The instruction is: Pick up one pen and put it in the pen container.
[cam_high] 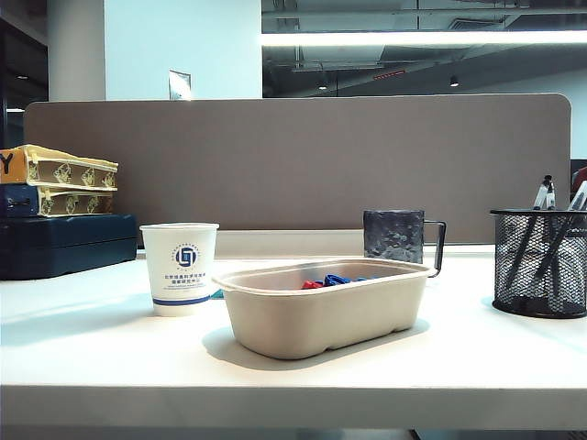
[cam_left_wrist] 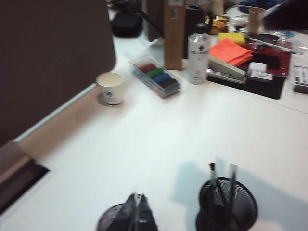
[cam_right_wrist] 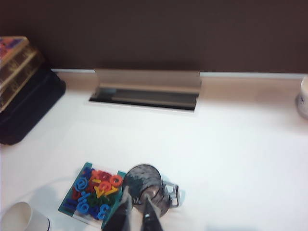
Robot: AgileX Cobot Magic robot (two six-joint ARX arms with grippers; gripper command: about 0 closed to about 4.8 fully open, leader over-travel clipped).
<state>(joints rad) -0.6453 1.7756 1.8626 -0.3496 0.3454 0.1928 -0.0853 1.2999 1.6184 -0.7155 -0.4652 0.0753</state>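
Observation:
The pen container (cam_high: pixel 539 262), a black wire-mesh cup, stands at the right of the table with several pens (cam_high: pixel 545 197) upright in it. The left wrist view shows the pen container (cam_left_wrist: pixel 226 209) and its pens (cam_left_wrist: pixel 213 185) beside my left gripper (cam_left_wrist: pixel 138 198), which is shut with nothing visible between its tips. A dark round rim (cam_left_wrist: pixel 111 220) lies behind those fingers. My right gripper (cam_right_wrist: pixel 136 195) hangs over the dark mottled mug (cam_right_wrist: pixel 144 183), its tips a narrow gap apart and holding nothing. Neither gripper shows in the exterior view, and no loose pen is visible.
A white paper cup (cam_high: pixel 181 267) and a beige tray (cam_high: pixel 321 310) of coloured pieces stand mid-table, with the mug (cam_high: pixel 396 236) behind. Stacked boxes (cam_high: pixel 57 209) sit at the far left against the grey divider (cam_high: pixel 293 160). A tray of coloured letters (cam_right_wrist: pixel 94 192) lies beside the mug.

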